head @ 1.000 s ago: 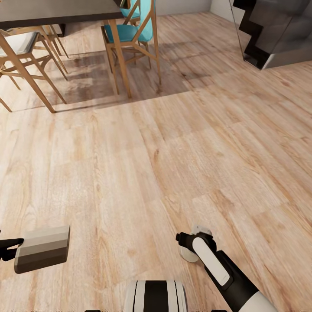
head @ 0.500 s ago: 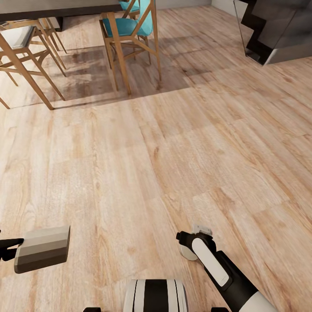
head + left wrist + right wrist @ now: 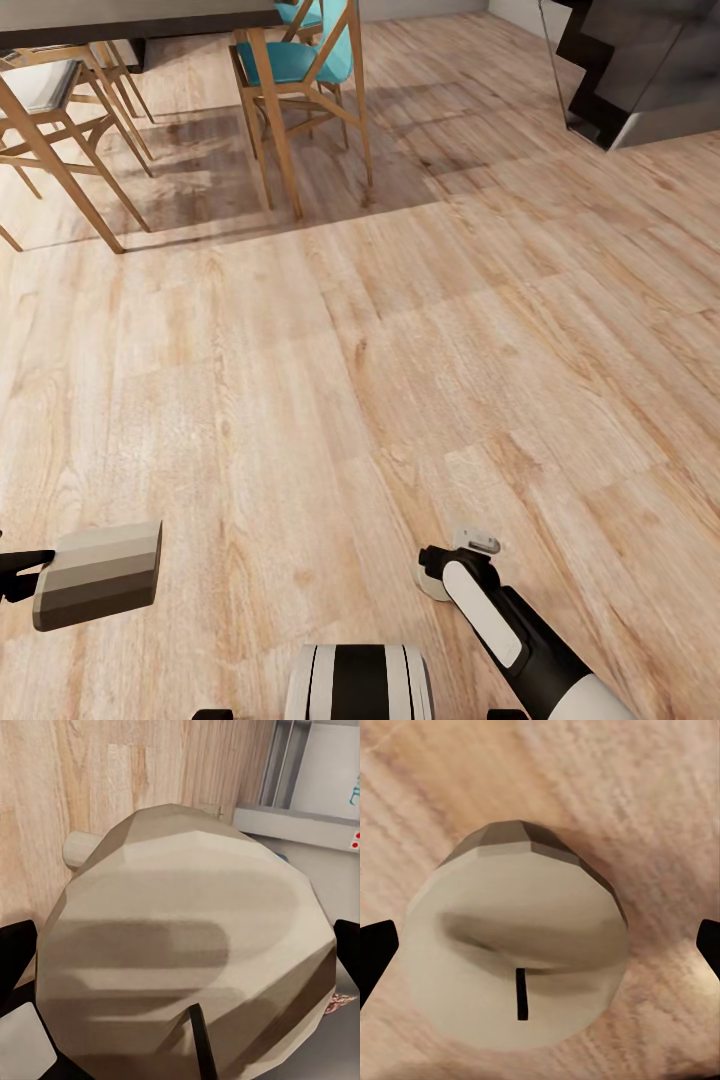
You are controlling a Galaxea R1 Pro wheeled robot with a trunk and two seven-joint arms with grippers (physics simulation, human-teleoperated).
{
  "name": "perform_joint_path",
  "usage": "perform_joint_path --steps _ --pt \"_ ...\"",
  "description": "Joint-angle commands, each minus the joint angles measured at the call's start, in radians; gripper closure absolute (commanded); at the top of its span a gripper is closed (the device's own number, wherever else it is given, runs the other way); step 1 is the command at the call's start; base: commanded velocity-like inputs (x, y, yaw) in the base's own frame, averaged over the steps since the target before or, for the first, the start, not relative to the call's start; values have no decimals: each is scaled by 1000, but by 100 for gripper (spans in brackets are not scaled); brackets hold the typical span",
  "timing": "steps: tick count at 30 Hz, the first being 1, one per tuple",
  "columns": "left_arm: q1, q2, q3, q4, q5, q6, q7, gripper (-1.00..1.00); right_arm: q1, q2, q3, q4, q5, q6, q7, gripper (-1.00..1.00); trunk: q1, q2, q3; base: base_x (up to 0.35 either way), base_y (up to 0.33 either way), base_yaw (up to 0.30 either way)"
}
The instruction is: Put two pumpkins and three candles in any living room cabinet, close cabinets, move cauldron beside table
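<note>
I hold two of the candles. In the head view one pale beige candle (image 3: 97,575) lies sideways at the lower left, with my left gripper (image 3: 35,580) shut on it at the picture's edge. In the left wrist view this candle (image 3: 187,945) sits between black fingertips (image 3: 15,952). My right gripper (image 3: 445,572) hangs low over the wood floor and is shut on a second candle (image 3: 430,587), mostly hidden behind the wrist. The right wrist view looks onto that candle's (image 3: 517,945) flat end and short wick. The pumpkins, cabinet and cauldron are out of view.
A dark-topped table (image 3: 140,15) with wooden chairs stands at the far left, among them a teal-seated chair (image 3: 295,60). A dark staircase (image 3: 640,70) rises at the far right. Bare plank floor (image 3: 360,360) lies between. My base (image 3: 360,683) shows at the near edge.
From one second to half a second ago the camera moved, sliding table and stairs up the picture; it then held still. My right gripper has since dropped slightly and shifted right, still holding its candle.
</note>
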Motion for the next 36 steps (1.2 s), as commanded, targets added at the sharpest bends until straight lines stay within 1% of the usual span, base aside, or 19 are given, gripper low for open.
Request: perform_joint_path --steps 1,4,8,10,17,21,26,36 --pt "0 0 -1 0 5 8 0 100 -1 -1 3 -1 -6 2 -7 -100 0 0 -1 0 0 0" --pt "0 0 -1 0 5 8 0 100 -1 -1 3 -1 -5 2 -2 -100 0 0 -1 0 0 0" --pt "0 0 4 0 5 8 0 100 -1 -1 4 3 -5 0 63 -100 0 0 -1 0 0 0" --pt "0 0 5 0 5 8 0 100 -1 -1 4 4 -5 0 77 -100 0 0 -1 0 0 0" --pt "0 0 5 0 5 8 0 100 -1 -1 4 7 -6 0 86 -100 0 0 -1 0 0 0" --pt "0 0 6 0 5 8 -1 100 -1 -1 4 16 -6 -1 87 -100 2 -1 -16 0 0 0" --pt "0 0 6 0 5 8 -1 100 -1 -1 4 22 -6 -23 88 -100 2 -1 -16 0 0 0" --pt "0 0 6 0 5 8 -1 100 -1 -2 4 28 -5 -29 89 -100 2 -1 -16 0 0 0"
